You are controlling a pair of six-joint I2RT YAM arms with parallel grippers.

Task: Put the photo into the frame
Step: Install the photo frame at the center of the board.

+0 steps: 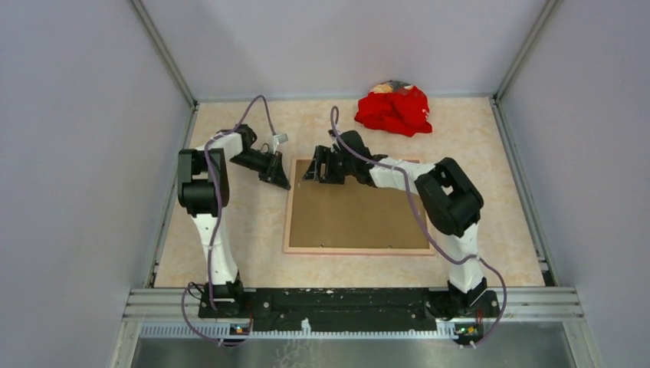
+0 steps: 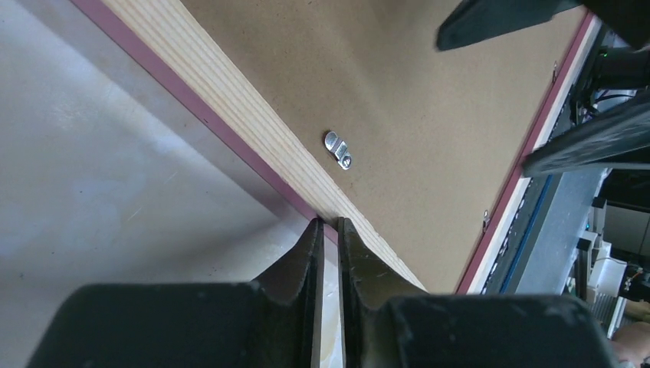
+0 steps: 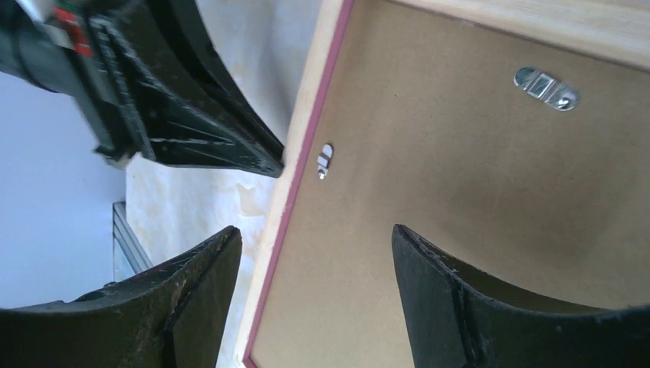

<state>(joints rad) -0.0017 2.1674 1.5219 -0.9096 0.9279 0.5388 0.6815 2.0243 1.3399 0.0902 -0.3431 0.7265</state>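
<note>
The left arm (image 1: 216, 249) and the right arm (image 1: 464, 257) each had white tubular links between bulky black joint housings, with a thin lilac-grey cable (image 1: 260, 97) looped alongside. On the left gripper (image 2: 329, 222) the black tapered fingers (image 2: 303, 264) were scuffed and dusty — as were those of the right gripper (image 3: 314, 230).

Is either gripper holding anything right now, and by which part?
Nothing is held. The left gripper is shut, tips at the frame's edge; the right gripper hangs open over the backing board.
</note>
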